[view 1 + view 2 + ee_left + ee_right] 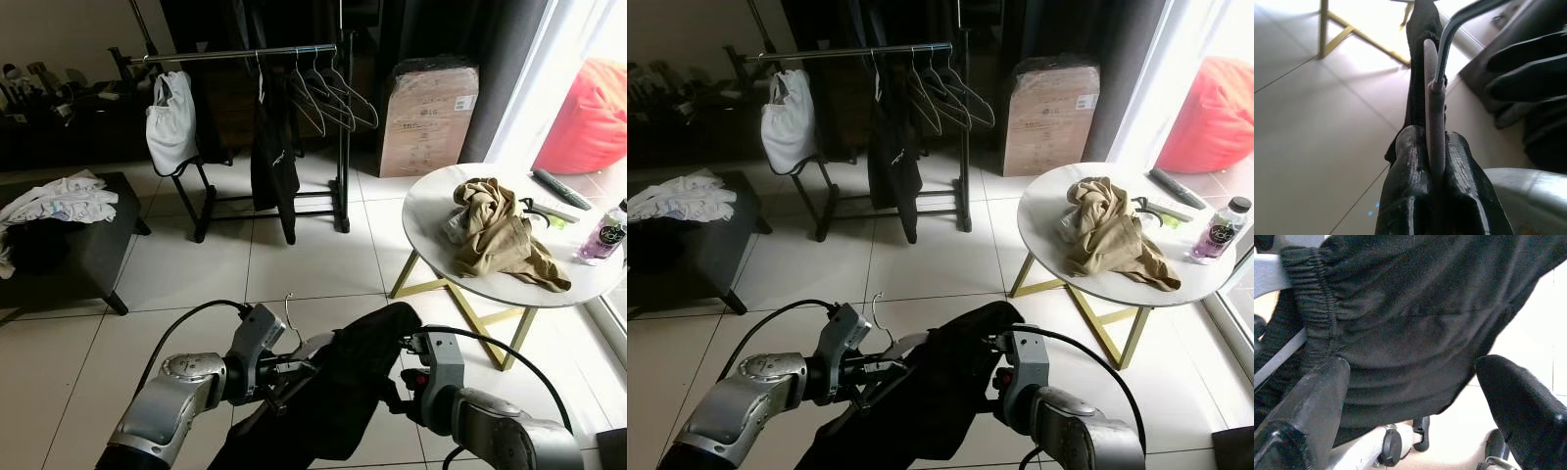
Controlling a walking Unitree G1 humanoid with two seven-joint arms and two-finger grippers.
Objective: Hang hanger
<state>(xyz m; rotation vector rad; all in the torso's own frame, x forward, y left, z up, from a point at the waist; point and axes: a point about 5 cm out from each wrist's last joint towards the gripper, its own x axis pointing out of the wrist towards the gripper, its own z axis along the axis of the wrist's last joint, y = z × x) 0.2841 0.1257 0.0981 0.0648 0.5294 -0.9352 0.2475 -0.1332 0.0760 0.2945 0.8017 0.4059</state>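
In the left eye view, nearest the camera at 6 o'clock, a black garment [343, 392] drapes over a grey hanger with a thin metal hook [288, 315], hiding most of the hanger. The left gripper [279, 377] sits at 7 o'clock against the hanger's neck; the right gripper [397, 377] at 5 o'clock is at the cloth's edge. Open tiled floor [294, 255] lies between the robot and the black clothes rack with a silver rail [245, 54] at 12 o'clock, which carries a white top, a dark garment and about three bare hangers [328, 93]. A round white table on gold legs [431, 201] at 2 o'clock holds one tan cloth [500, 235].

In the left wrist view, the left gripper's fingers [1405, 166] are clenched on the hanger's grey stem [1434, 132].

In the right wrist view, the right gripper's fingers [1317, 396] stand spread, the garment's black cloth [1415, 323] lying between them.
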